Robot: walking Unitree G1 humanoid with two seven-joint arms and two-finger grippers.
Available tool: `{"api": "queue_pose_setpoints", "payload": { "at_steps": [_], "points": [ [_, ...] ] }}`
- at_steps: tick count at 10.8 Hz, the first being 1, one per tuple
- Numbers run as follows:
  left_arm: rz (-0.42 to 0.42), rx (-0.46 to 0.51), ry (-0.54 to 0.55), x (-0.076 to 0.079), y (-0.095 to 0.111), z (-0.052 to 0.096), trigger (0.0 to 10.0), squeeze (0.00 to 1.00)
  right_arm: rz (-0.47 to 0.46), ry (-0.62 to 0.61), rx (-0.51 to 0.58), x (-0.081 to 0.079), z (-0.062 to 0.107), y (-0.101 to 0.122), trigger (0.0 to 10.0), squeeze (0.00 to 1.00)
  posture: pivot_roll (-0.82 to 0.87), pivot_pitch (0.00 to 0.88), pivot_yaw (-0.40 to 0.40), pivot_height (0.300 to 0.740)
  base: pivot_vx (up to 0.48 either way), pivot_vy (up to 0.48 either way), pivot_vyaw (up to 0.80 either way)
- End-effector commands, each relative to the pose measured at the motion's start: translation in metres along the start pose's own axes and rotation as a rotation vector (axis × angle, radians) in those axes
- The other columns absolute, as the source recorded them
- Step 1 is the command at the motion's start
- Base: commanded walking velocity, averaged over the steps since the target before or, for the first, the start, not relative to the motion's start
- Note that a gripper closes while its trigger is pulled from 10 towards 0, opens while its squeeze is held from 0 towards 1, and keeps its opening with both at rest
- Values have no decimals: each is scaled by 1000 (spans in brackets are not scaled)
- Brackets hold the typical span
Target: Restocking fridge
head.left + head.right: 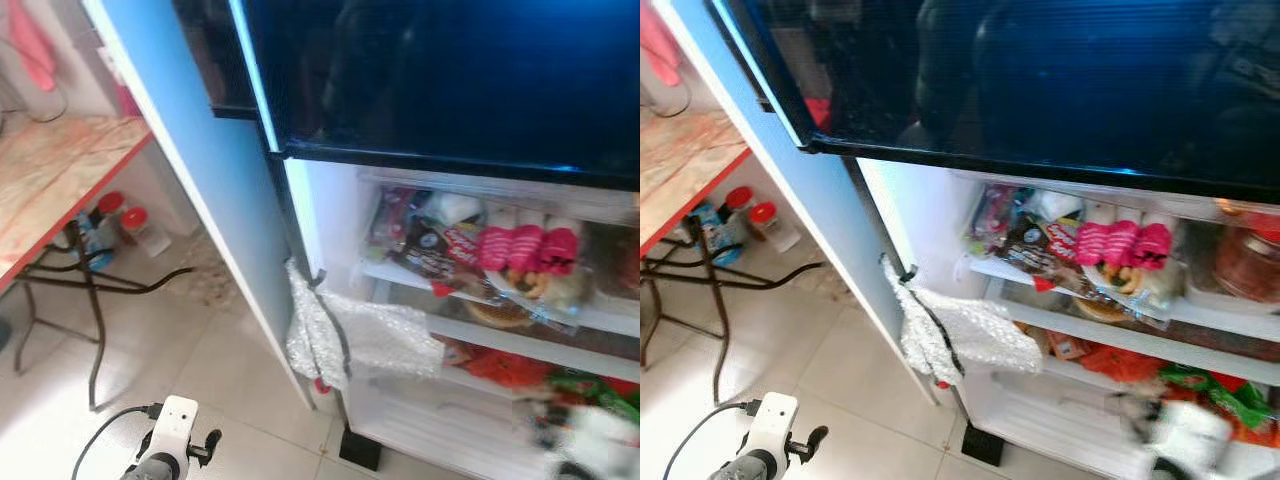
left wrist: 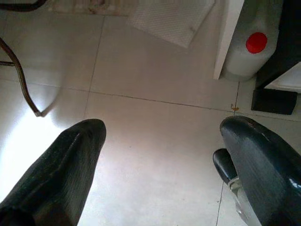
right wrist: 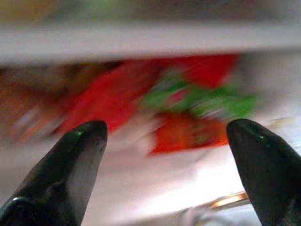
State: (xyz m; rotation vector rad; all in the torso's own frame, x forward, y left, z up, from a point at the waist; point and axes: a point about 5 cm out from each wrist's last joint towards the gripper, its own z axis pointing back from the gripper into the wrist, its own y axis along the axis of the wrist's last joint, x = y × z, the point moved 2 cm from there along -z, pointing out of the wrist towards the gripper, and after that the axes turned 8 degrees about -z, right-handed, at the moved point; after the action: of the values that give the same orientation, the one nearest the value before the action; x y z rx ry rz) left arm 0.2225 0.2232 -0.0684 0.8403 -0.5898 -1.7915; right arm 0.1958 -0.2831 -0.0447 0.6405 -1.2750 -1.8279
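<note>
The fridge stands open, its white inner wall (image 1: 330, 220) lit, under a dark glossy upper door (image 1: 450, 70). Its shelves hold packed food: a pink-striped pack (image 1: 525, 248) on the upper shelf, red and green packs (image 1: 590, 385) lower down. My right arm (image 1: 1185, 435) is a blur in front of the lower shelf. My right gripper (image 3: 167, 126) is open with nothing between its fingers, and it faces the blurred red and green packs (image 3: 188, 108). My left arm (image 1: 165, 440) hangs low at the left. My left gripper (image 2: 162, 127) is open over the floor tiles.
A pale blue panel stands to the left of the fridge. A sheet of bubble wrap (image 1: 350, 335) hangs from the fridge's edge. A red-edged folding table (image 1: 60, 170) stands at left, with red-lidded jars (image 1: 135, 225) and its bent metal legs beneath. A white jug (image 2: 249, 49) sits by the fridge foot.
</note>
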Motion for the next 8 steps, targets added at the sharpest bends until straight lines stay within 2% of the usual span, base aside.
{"api": "queue_pose_setpoints", "payload": {
  "at_steps": [1, 3, 8],
  "points": [
    [9, -38, 14, -3, -11, 4, 10000, 0, 39, 132, -101, -24, 7, -18, 10000, 0, -199, 52, 137, 740, 0, 0, 0],
    [12, -43, 20, -2, -12, 4, 10000, 0, 29, 261, -195, -47, 13, -30, 10000, 0, -200, 45, 131, 740, 0, 0, 0],
    [12, -43, 22, -2, -12, 4, 10000, 0, 31, 293, -224, -49, 13, -32, 10000, 0, -200, 45, 131, 740, 0, 0, 0]
  ]
}}
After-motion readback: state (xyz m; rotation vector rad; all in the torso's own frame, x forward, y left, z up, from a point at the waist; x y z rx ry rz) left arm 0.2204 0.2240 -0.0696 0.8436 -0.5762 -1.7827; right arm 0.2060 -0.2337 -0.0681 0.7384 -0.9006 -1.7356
